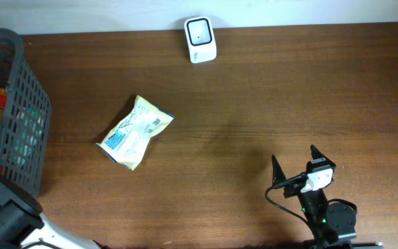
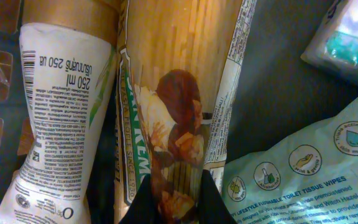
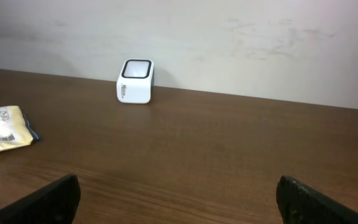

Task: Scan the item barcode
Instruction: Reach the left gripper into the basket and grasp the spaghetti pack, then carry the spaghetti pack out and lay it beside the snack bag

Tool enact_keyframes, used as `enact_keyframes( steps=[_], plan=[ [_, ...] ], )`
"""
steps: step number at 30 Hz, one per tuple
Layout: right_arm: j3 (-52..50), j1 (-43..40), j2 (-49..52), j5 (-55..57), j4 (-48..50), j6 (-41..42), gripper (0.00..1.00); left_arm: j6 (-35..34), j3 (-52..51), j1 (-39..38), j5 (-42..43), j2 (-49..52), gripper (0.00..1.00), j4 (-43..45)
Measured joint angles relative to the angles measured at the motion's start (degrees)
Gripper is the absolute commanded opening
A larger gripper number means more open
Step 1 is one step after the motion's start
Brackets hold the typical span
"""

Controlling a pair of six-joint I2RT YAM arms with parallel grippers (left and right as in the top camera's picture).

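Note:
In the left wrist view my left gripper is down inside the basket. Its two black fingers are shut on a tall gold-striped packet with a green label and a brown food picture. The white barcode scanner stands at the table's far edge, also seen in the right wrist view as the scanner. A pale yellow and blue pouch lies flat on the table, left of centre. My right gripper hovers open near the front right, with nothing between its fingers.
The dark mesh basket stands at the table's left edge. Packed around the held packet are a white 250 ml tube, a pack of toilet tissue wipes and another blue-white pack.

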Motion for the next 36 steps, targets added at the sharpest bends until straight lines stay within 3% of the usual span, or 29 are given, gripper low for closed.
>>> enact_keyframes(
  steps=[7, 15, 20, 25, 30, 36],
  plan=[
    [0.0, 0.0, 0.0, 0.0, 0.0, 0.0, 0.99, -3.9, -0.3, 0.1, 2.7, -4.8, 0.0, -0.3],
    [0.0, 0.0, 0.0, 0.0, 0.0, 0.0, 0.99, -14.3, 0.5, -0.2, 13.7, -31.7, 0.0, 14.6],
    [0.0, 0.0, 0.0, 0.0, 0.0, 0.0, 0.99, -21.1, 1.0, -10.6, 22.1, -40.6, 0.0, 9.0],
    [0.0, 0.0, 0.0, 0.0, 0.0, 0.0, 0.99, -23.4, 1.0, -29.9, 28.0, -37.7, 0.0, -1.1],
    [0.0, 0.0, 0.0, 0.0, 0.0, 0.0, 0.99, -24.1, 1.0, -47.6, 27.4, -26.9, 0.0, -9.7],
    [0.0, 0.0, 0.0, 0.0, 0.0, 0.0, 0.99, -35.4, 1.0, -58.0, 22.1, -12.9, 0.0, -14.8]
  ],
)
